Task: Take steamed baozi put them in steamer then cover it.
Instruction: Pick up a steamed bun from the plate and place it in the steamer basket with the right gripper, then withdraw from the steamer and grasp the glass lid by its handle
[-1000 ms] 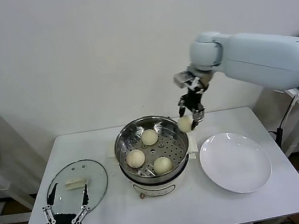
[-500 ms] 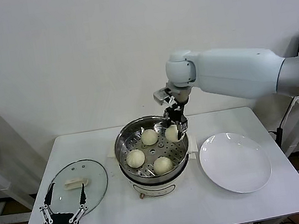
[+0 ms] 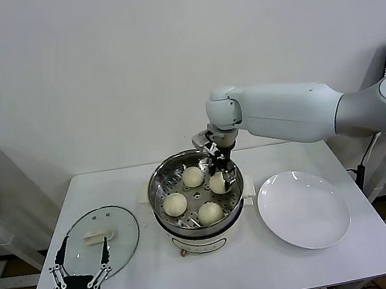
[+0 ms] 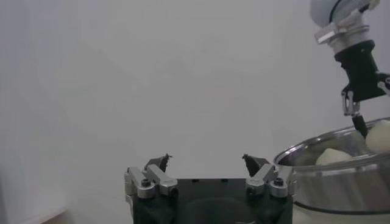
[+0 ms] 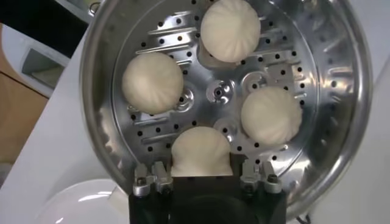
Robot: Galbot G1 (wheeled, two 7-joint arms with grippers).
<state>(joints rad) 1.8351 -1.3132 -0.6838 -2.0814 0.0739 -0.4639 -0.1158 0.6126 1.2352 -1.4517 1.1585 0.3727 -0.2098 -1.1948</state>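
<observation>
The steel steamer (image 3: 157, 185) stands mid-table on its white base. Three cream baozi (image 3: 193, 177), (image 3: 175, 204), (image 3: 210, 212) lie on its perforated tray. Another baozi (image 3: 218, 183) sits at tray level on the right side, directly under my right gripper (image 3: 221, 176), which reaches down inside the pot. In the right wrist view that baozi (image 5: 201, 152) lies between the jaws of the right gripper (image 5: 202, 171), its near side hidden by the gripper body. My left gripper (image 3: 80, 264) hovers open and empty at the table's front left.
The glass lid (image 3: 119, 230) lies flat on the table left of the steamer, just behind the left gripper. A white plate (image 3: 304, 208) with nothing on it sits to the right. The table's front edge runs close to the left gripper.
My right arm swung left from beside the steamer's rim to over its tray and lowered the baozi into the pot. The left arm stayed put.
</observation>
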